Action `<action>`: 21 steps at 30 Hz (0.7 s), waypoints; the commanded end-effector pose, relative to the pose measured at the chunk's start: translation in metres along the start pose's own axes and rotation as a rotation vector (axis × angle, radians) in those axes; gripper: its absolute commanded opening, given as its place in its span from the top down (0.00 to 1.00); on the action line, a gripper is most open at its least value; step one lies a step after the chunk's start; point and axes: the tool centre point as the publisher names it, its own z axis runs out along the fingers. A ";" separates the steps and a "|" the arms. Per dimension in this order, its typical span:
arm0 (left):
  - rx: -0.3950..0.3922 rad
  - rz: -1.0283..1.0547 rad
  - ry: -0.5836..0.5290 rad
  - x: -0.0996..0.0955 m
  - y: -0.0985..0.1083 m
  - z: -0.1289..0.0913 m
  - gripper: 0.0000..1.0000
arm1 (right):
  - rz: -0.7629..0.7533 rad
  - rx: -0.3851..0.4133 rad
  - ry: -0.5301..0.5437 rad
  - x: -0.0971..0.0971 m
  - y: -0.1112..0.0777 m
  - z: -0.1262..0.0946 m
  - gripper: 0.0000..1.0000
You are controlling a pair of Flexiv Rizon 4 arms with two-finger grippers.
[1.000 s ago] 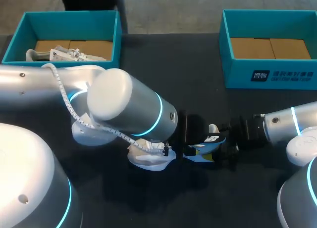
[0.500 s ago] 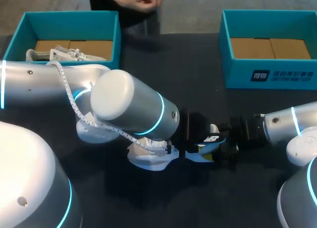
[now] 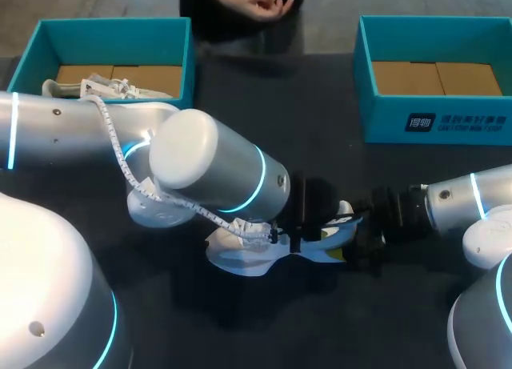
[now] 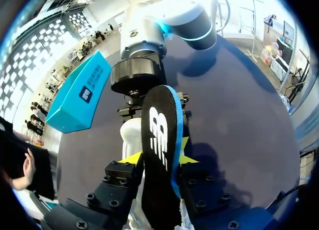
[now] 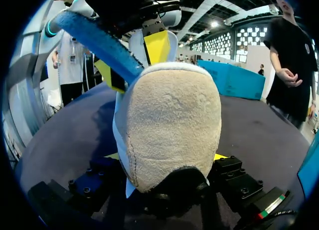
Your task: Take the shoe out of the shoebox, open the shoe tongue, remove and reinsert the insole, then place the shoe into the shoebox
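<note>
A white shoe point(image 3: 238, 257) lies on the dark table between my two arms. Its beige suede heel point(image 5: 169, 120) sits between the fingers of my right gripper point(image 5: 167, 157), which is shut on it from both sides. My left gripper point(image 4: 158, 159) is shut on the black insole point(image 4: 159, 140), which has a blue edge; a yellow tip presses on each face. The insole point(image 3: 336, 226) stands slanted over the shoe's opening, just ahead of the right gripper point(image 3: 362, 239). Its blue underside point(image 5: 99, 43) shows above the heel in the right wrist view.
A teal shoebox point(image 3: 189, 61) at the back left holds a second white shoe point(image 3: 104, 87). Another teal shoebox point(image 3: 432, 122) at the back right has only its cardboard floor showing. My bulky left arm point(image 3: 208, 173) covers the table's middle left.
My left gripper has shifted slightly right and narrowed on the insole, which now leans lower over the shoe. The right arm has held still.
</note>
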 end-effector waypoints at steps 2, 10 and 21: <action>0.007 -0.004 0.009 -0.001 0.006 0.004 0.73 | 0.000 0.003 -0.002 0.001 -0.001 0.002 1.00; 0.011 -0.005 0.011 0.004 0.009 -0.001 1.00 | 0.000 0.003 -0.002 0.001 -0.001 0.002 1.00; 0.085 -0.028 0.060 0.004 0.001 -0.022 1.00 | 0.000 0.003 -0.002 0.001 -0.001 0.002 1.00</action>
